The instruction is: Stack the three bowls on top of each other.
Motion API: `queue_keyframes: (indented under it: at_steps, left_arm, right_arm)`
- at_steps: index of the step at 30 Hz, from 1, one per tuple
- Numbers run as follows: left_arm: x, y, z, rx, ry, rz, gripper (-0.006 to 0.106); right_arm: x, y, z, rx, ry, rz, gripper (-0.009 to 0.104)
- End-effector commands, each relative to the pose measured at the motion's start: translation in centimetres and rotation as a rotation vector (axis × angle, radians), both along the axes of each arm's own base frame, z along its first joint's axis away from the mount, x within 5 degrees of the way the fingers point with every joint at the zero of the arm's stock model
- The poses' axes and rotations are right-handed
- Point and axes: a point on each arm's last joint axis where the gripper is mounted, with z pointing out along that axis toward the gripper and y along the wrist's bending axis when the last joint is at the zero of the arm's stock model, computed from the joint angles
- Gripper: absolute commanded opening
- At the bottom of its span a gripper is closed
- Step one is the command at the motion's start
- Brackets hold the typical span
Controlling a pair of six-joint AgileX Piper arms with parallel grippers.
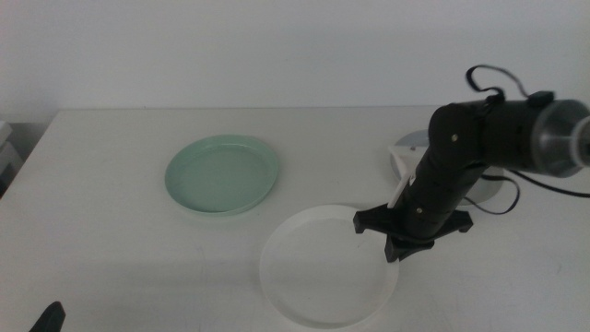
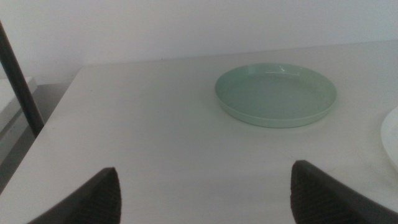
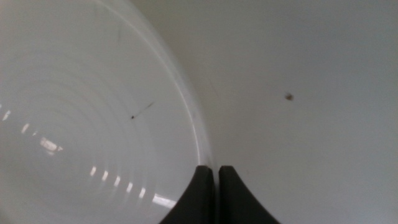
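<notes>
The mint green bowl (image 1: 221, 173) sits on the table left of centre and also shows in the left wrist view (image 2: 277, 93). The white bowl (image 1: 318, 267) is at the front middle. My right gripper (image 1: 398, 249) is at its right rim, and in the right wrist view the gripper (image 3: 217, 168) is shut and empty just outside the rim of the white bowl (image 3: 93, 112). The grey bowl (image 1: 412, 141) lies at the back right, mostly hidden behind the right arm. My left gripper (image 2: 205, 186) is open and empty, waiting at the front left corner (image 1: 46, 318).
The white table (image 1: 111, 231) ends in a left edge near the left gripper. A dark pole (image 2: 18, 81) stands beyond that edge. A cable (image 1: 498, 88) loops above the right arm.
</notes>
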Motion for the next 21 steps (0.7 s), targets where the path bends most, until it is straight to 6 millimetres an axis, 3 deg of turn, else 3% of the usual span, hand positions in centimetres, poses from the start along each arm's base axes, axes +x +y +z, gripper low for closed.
queue_keyframes:
  at_steps: [1,6,11,17,21]
  left_arm:
    - [0.0,0.1,0.8,-0.028,-0.078,0.011,0.097]
    - [0.0,0.1,0.8,-0.028,-0.078,0.011,0.097]
    - [0.0,0.1,0.8,-0.028,-0.078,0.011,0.097]
    - [0.0,0.1,0.8,-0.028,-0.078,0.011,0.097]
    - [0.0,0.1,0.8,-0.028,-0.078,0.011,0.097]
  right_arm:
    - [0.6,0.5,1.5,0.033,-0.067,0.008,0.0]
    - [0.8,0.8,0.7,0.027,-0.073,0.031,0.007]
    - [0.6,0.6,1.6,0.027,-0.065,0.037,0.032]
    - [1.0,-1.9,7.7,0.02,-0.165,0.019,0.059]
    - [2.8,-5.3,11.9,-0.011,-0.254,-0.035,0.062]
